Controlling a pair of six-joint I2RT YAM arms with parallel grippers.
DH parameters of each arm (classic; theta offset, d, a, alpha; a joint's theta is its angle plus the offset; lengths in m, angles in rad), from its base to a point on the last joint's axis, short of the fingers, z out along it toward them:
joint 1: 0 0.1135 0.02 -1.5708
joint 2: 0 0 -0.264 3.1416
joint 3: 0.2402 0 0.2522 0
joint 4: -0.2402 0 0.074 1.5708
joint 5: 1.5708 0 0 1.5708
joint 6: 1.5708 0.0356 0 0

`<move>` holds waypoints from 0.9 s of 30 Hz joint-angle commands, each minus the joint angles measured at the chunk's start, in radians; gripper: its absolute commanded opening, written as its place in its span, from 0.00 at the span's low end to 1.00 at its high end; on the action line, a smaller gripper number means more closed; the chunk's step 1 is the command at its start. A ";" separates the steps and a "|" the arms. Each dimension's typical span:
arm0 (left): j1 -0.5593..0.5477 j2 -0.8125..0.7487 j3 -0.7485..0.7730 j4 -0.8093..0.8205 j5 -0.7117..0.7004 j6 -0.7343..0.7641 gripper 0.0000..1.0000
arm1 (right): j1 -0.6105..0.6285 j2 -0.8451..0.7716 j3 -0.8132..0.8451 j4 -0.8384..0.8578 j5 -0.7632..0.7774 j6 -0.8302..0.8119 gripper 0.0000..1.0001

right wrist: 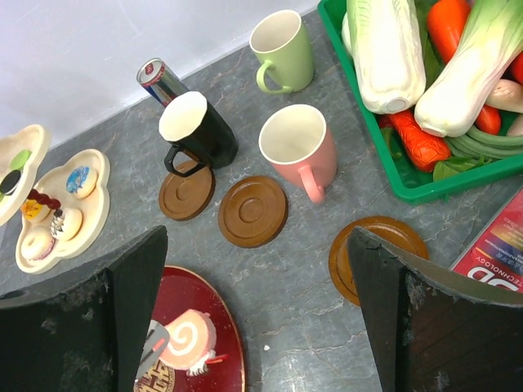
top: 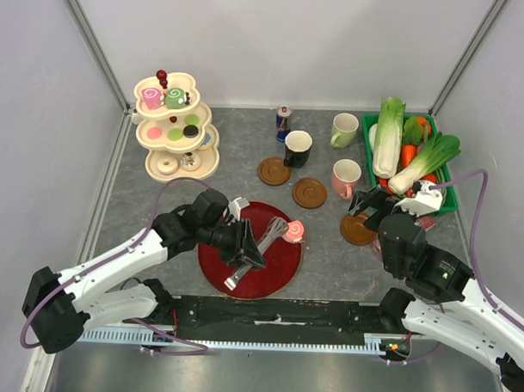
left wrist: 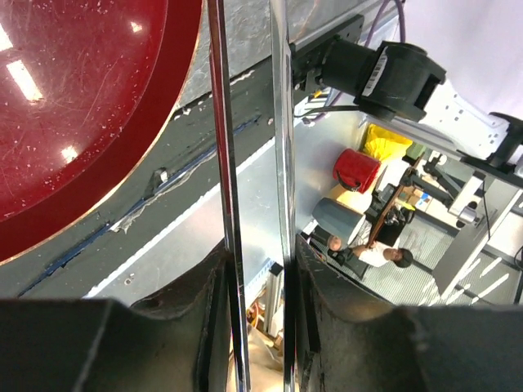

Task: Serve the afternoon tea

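A pink swirl roll toy pastry (top: 295,229) was pictured at the right rim of a round, glossy dark-red plate (top: 268,274), met by the tips of a pair of metal tongs (top: 274,232). Whether it was resting on the plate or lifted off it could not be told. The tongs were clamped at mid-length by the left gripper (top: 246,245), held low over the plate's middle, and in the left wrist view both steel arms were seen squeezed between its black fingers (left wrist: 196,318). The right gripper (top: 371,206) was held to the right of the plate, its fingers (right wrist: 90,327) spread wide with nothing between them, over a round brown wooden coaster (top: 357,230). A second brown coaster (top: 309,193) and a third brown coaster (top: 274,171) were laid just beyond the plate's far edge. A black mug (top: 297,148) was stood at the far side of the third, and a pink mug (top: 345,177) just beside the second. A pale green mug (top: 343,130) was set farther back from the plate, near a small red-and-blue drink can (top: 283,122). Well beyond the plate to the far left, small colourful pastries (top: 174,133) were arranged on a cream three-tier stand (top: 203,170). To the plate's far right, toy vegetables (top: 389,136) were piled in a green plastic basket (top: 368,139) on the grey table (top: 328,267).
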 commanded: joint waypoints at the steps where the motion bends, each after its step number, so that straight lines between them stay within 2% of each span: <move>1: 0.020 -0.049 0.095 -0.091 -0.083 0.009 0.02 | -0.001 -0.020 -0.006 0.007 0.047 0.018 0.98; 4: 0.061 -0.083 0.139 -0.134 -0.146 0.032 0.02 | -0.001 -0.025 -0.007 0.010 0.055 0.019 0.98; 8: 0.208 -0.109 0.239 -0.104 -0.198 0.076 0.02 | -0.001 -0.026 -0.010 0.035 0.065 0.001 0.98; 12: 0.299 -0.095 0.462 -0.067 -0.339 0.148 0.02 | -0.001 -0.014 -0.001 0.064 0.058 -0.039 0.98; 16: 0.392 -0.002 0.693 -0.150 -0.524 0.233 0.02 | -0.001 -0.005 0.013 0.065 0.071 -0.065 0.98; 18: 0.493 0.053 0.757 -0.144 -0.512 0.245 0.02 | -0.001 -0.003 0.013 0.070 0.084 -0.071 0.98; 21: 0.573 0.133 0.843 -0.139 -0.497 0.277 0.02 | -0.001 0.003 0.017 0.078 0.098 -0.087 0.98; 24: 0.632 0.231 0.941 -0.133 -0.388 0.314 0.02 | -0.001 0.014 0.022 0.087 0.110 -0.105 0.98; 27: 0.659 0.340 1.039 -0.150 -0.359 0.352 0.02 | -0.001 0.027 0.025 0.098 0.128 -0.125 0.98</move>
